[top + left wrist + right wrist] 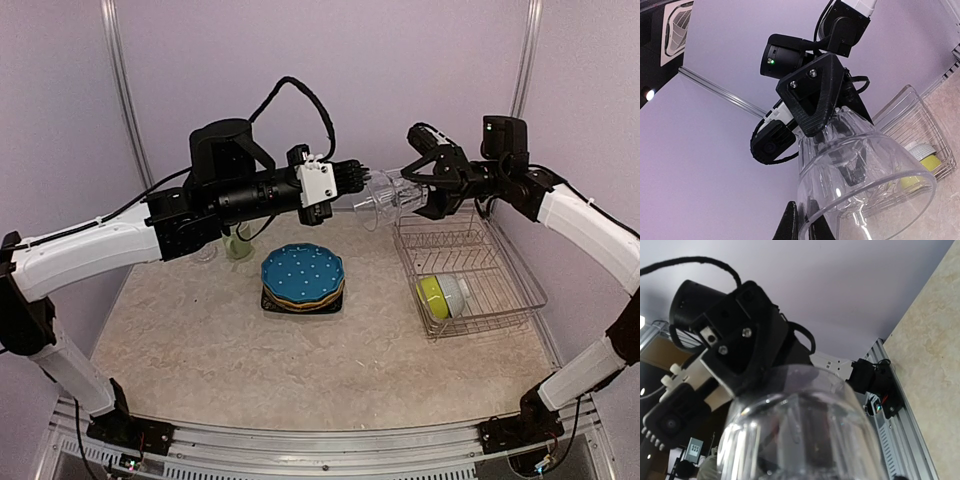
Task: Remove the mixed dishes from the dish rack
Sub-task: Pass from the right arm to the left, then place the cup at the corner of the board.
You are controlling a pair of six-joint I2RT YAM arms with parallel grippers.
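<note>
Clear glass tumbler [385, 200] hangs above the silver wire dish rack [520, 300] at its far left corner, my left pincer [366, 181] pinched on its rim, my right pincer [412, 182] clasping its base. Right should release only once left holds firm.

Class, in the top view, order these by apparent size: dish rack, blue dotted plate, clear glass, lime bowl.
1. dish rack
2. blue dotted plate
3. clear glass and lime bowl: unsure, since the glass is held up nearer the camera.
</note>
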